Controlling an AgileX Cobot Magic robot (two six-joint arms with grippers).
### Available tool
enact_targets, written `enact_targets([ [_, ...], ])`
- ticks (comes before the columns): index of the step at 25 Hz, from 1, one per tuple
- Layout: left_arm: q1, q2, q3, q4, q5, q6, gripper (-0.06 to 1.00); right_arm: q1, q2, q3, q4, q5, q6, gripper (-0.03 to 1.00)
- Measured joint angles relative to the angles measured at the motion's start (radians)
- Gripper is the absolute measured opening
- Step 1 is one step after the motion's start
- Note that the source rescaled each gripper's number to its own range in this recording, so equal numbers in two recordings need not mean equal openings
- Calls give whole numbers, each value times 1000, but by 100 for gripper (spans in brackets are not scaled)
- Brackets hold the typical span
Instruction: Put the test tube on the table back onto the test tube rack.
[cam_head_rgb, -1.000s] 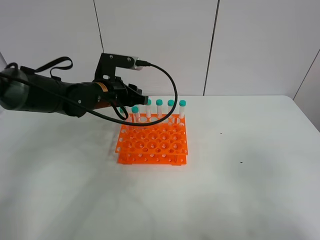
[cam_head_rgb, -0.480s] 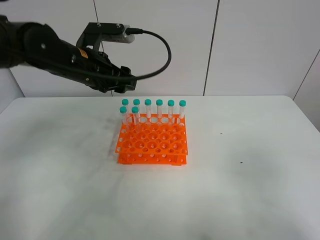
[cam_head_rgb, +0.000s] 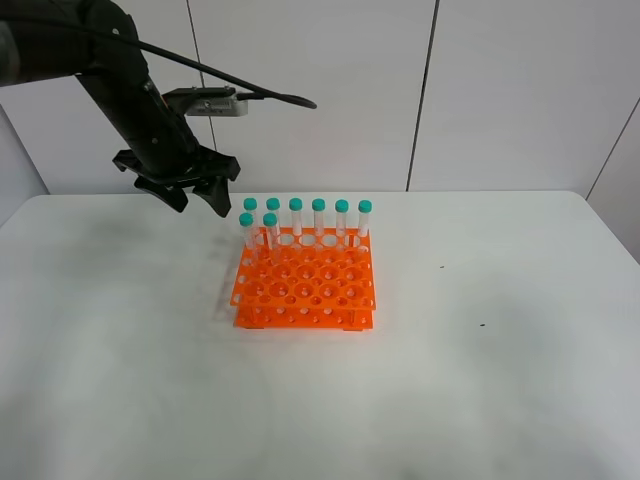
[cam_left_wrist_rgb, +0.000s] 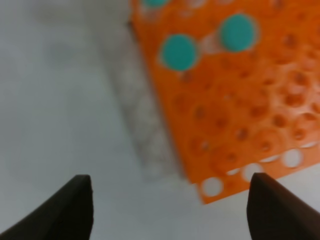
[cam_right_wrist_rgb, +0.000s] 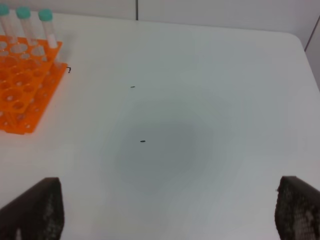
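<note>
Left end effector hangs empty above the table near its far edge, fingers spread wide, just left of the test tube rack. Eight test tubes, all upright in the rack: six along its far row, two in front at the left end. Right end effector also gapes wide over bare table.
</note>
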Motion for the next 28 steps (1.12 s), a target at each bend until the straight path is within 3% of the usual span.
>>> enact_targets([
  [8, 267, 0, -8, 10, 130, -3, 100, 0, 0, 0, 0, 0, 0, 92],
  [10, 301, -1, -8, 18, 167, -3, 100, 0, 0, 0, 0, 0, 0, 92],
  [18, 308, -182, 163, 70, 185, -6, 100, 0, 0, 0, 0, 0, 0, 92],
  [28, 308, -761, 652, 76, 175, -6, 100, 0, 0, 0, 0, 0, 1, 92],
])
